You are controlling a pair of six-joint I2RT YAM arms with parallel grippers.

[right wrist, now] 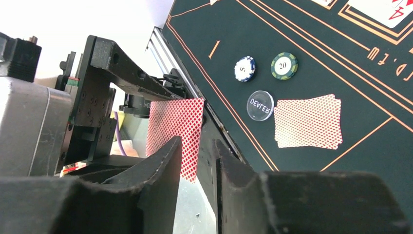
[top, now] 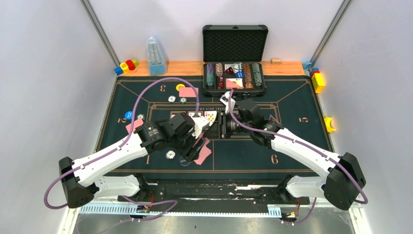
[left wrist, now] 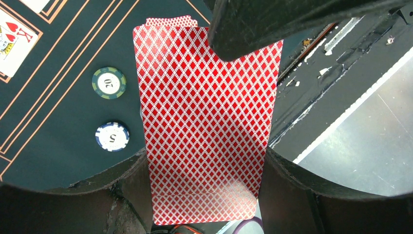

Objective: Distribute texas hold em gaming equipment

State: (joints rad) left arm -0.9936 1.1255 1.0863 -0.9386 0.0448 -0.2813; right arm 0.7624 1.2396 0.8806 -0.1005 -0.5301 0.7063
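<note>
Left jaws clench the red-backed cards (left wrist: 204, 126), whose edge sits between right jaws, grip unclear.

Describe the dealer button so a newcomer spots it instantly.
On the dark felt mat, find seat number 1. Beside the face-down red-backed cards there sits the dealer button; unlike the striped 5 chip and 20 chip nearby, it is clear and lettered DEALER.

Top camera looks down from behind over the whole table (top: 243, 156); both close wrist cameras share the cards (left wrist: 204, 122) and two chips (right wrist: 284, 65).
</note>
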